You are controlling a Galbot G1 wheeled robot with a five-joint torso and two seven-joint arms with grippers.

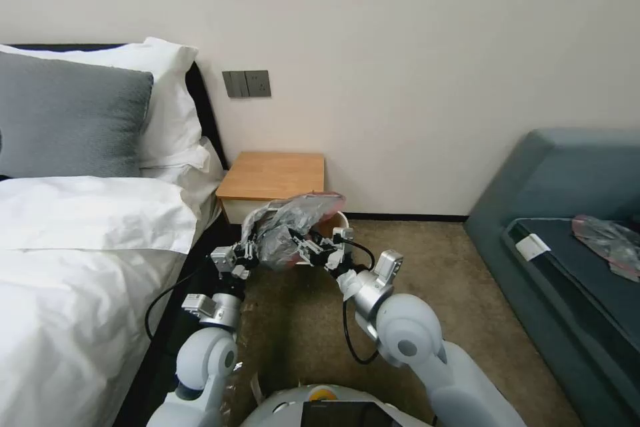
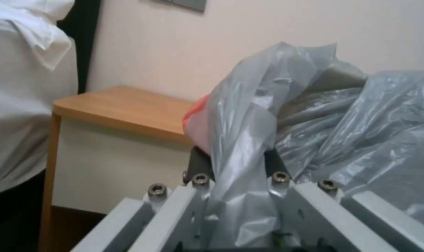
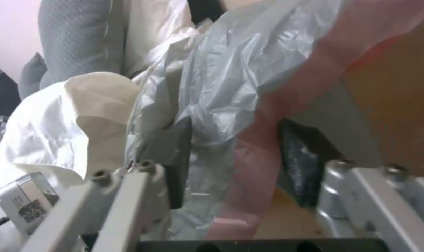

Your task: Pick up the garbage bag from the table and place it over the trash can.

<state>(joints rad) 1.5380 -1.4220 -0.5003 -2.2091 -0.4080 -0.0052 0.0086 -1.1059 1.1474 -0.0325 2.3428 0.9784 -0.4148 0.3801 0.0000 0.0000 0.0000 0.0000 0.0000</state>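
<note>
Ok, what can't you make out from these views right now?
- Head view: trash can, all but a strip of rim, hidden behind the garbage bag.
- Left wrist view: left gripper fingertips, buried in film.
- Right wrist view: right gripper grip unclear; film lies between the fingers.

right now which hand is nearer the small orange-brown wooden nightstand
Left. The left hand holds the grey plastic bag just before the nightstand; the right hand is open around it farther right.
</note>
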